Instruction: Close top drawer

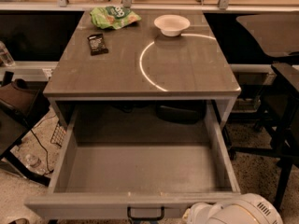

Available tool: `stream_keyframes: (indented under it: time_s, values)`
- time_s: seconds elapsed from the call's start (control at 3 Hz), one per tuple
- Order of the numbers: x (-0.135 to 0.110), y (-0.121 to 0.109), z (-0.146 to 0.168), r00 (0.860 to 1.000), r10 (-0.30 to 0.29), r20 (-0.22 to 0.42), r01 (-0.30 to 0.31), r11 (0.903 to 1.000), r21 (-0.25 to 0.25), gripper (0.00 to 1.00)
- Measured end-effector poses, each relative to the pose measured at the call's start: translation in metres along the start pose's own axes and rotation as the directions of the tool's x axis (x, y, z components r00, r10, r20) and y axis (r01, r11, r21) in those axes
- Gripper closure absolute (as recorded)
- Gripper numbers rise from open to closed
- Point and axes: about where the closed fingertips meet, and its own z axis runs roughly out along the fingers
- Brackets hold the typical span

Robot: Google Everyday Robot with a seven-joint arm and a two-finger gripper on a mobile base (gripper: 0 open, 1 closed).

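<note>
One deep, boxy grey top drawer (145, 171) open — claw unseen.

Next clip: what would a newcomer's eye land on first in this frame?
The top drawer gapes wide open toward the camera below the grey tabletop. A bright arc of light curves across that top, with a white bowl, a green bag and a dark packet near its far edge. A white robot part sits bottom right by the drawer front; the gripper is out of view.
</note>
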Motion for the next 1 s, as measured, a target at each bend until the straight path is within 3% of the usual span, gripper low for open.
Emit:
stream_keyframes:
  time_s: [0.33, 0.67, 1.0]
  values:
    - [0.000, 0.000, 0.000, 1.000, 0.000, 0.000, 0.000, 1.0000, 0.000, 1.00]
    - [-0.019, -0.033, 0.000, 0.999, -0.043, 0.000, 0.043, 0.9988, 0.025, 1.00]
    - [-0.019, -0.033, 0.000, 0.999, -0.043, 0.000, 0.043, 0.9988, 0.025, 1.00]
